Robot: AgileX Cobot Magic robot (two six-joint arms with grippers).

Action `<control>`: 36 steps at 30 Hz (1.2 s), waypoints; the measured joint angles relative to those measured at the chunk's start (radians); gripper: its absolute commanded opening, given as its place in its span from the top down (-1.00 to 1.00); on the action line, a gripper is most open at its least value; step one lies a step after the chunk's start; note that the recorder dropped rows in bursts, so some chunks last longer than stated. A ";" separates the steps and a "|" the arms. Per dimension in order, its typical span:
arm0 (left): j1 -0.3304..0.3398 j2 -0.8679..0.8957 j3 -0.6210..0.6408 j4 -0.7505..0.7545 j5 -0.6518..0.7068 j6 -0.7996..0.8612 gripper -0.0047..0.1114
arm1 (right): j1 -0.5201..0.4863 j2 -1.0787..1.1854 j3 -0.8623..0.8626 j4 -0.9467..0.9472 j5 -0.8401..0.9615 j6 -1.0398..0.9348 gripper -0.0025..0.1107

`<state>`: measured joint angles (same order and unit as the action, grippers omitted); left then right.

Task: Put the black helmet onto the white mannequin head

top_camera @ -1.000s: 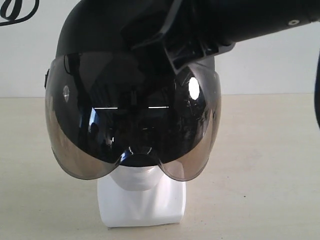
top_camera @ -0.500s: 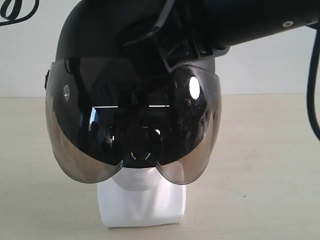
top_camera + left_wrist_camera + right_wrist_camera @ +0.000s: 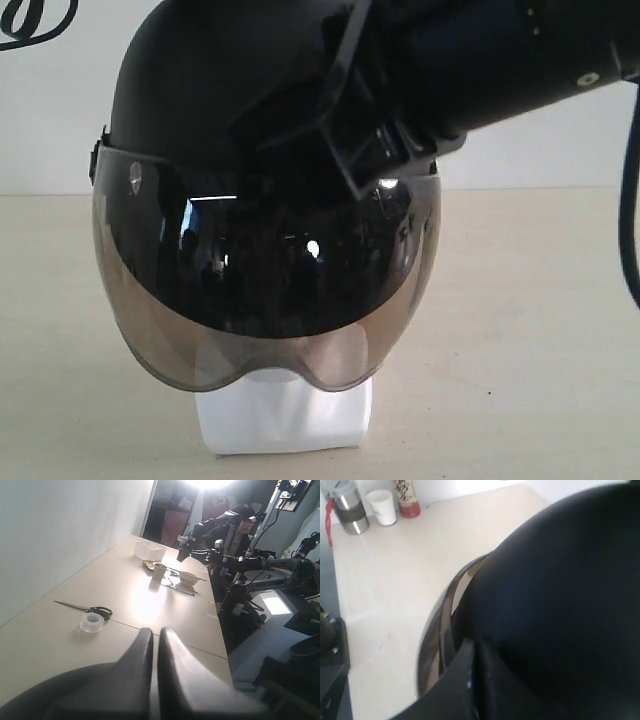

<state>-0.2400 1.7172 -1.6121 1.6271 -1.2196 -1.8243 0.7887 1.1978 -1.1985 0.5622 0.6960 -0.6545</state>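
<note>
The black helmet [image 3: 200,110] sits over the white mannequin head [image 3: 285,415], base showing at six o'clock. Right gripper [image 3: 472,647] rests on the shell at two o'clock, grip unclear; left gripper [image 3: 156,632] clenched, empty. Pushing the visor further down seemingly remains.

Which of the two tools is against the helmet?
The right tool, shut, lies against the shell of the matte black visored helmet. The left tool, shut, points across the beige table, touching nothing.

A long beige table [image 3: 125,592] runs beside a plain white wall [image 3: 60,540], bright light [image 3: 212,483] glaring beyond.
</note>
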 measured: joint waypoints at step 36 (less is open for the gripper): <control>0.000 0.000 0.000 -0.004 0.000 -0.030 0.84 | 0.001 0.007 0.073 0.010 0.066 0.025 0.96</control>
<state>-0.2400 1.7172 -1.6121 1.6228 -1.2196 -1.8541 0.7896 1.2044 -1.1255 0.5718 0.7625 -0.6291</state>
